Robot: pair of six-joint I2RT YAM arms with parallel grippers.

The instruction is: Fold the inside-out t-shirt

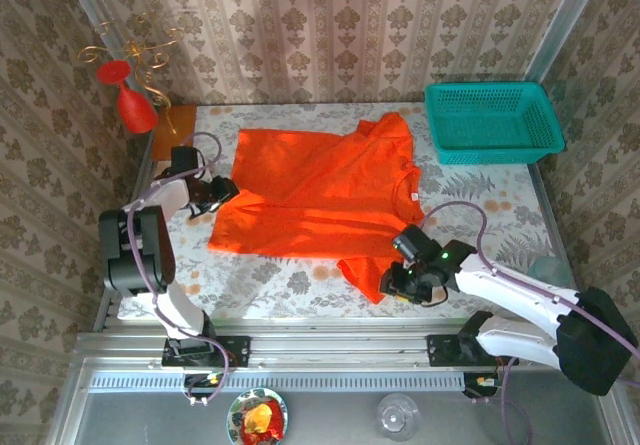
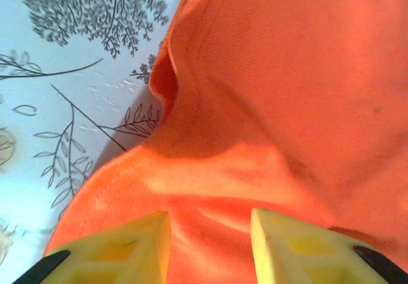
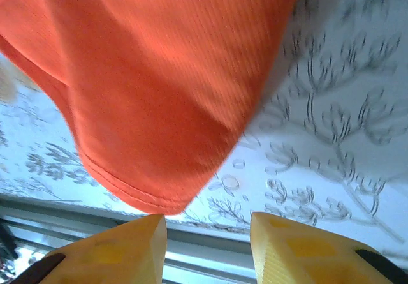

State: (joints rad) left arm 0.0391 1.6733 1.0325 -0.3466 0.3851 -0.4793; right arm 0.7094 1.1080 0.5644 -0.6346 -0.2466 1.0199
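The orange t-shirt lies spread out in the middle of the flowered tabletop, its collar and small white label toward the right. One sleeve points to the far side and the other to the near edge. A teal basket sits at the far right corner, just beside the far sleeve but apart from it.

The left claw is at the shirt's left edge. In the left wrist view its yellow fingers stand partly apart with bunched orange cloth between them, and the hem beyond curls up off the tabletop. I cannot tell whether the fingers actually clamp the cloth.

The right claw is at the near sleeve. In the right wrist view its fingers are partly spread, with bare tabletop edge showing in the gap. The sleeve's hemmed corner ends right at the fingertips.
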